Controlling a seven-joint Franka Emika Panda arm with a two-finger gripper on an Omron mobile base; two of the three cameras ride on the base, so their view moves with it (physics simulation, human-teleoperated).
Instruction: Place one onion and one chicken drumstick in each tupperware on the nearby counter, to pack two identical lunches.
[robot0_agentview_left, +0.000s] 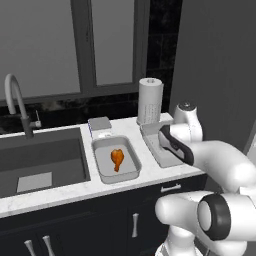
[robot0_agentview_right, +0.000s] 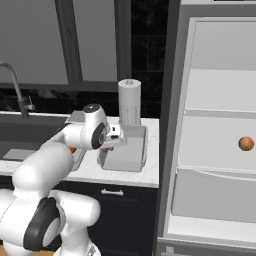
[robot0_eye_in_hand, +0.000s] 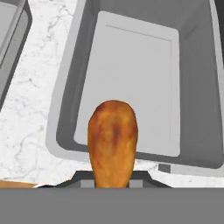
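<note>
Pinching a chicken drumstick (robot0_eye_in_hand: 113, 142) at its narrow end, the end effector (robot0_eye_in_hand: 113, 181) hangs over the empty tupperware (robot0_eye_in_hand: 131, 87) at the hand view's centre. Letting go off-centre could probably bounce it off the rim onto the tabletop (robot0_eye_in_hand: 30, 100).

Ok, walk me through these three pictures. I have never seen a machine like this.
It is a white robot arm on a driving base in a rendered kitchen. Two pictures come from cameras on the base, behind the arm to its left and right; the third looks along its gripper. On the counter stand two grey tupperware boxes: the left tupperware holds a chicken drumstick, and the right tupperware is empty. The gripper holds a second drumstick above it. An onion lies on a fridge shelf.
</note>
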